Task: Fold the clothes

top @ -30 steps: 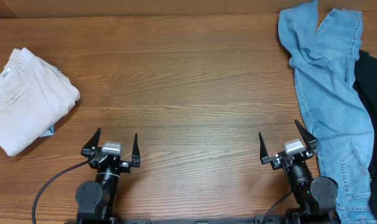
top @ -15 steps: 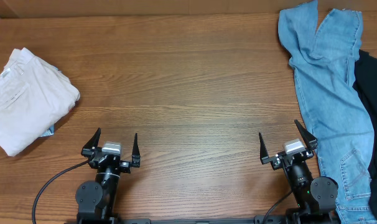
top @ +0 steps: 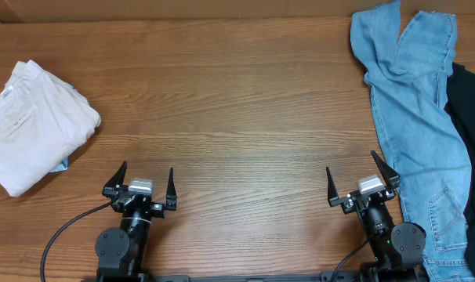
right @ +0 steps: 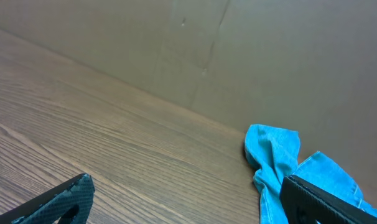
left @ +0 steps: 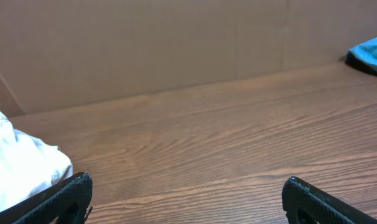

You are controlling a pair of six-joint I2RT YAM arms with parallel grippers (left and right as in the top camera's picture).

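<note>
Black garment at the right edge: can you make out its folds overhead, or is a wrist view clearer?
Overhead: even light, no glare, but the black garment reads as a flat dark patch beside the jeans, cut by the frame edge; no folds visible. Left wrist: garment not in view. Right wrist: only the jeans show.

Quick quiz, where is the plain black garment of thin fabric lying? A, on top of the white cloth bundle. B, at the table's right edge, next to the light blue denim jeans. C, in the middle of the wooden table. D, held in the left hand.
B: the plain black garment lies at the right edge, against the light blue denim jeans, far from the white cloth bundle.
</note>
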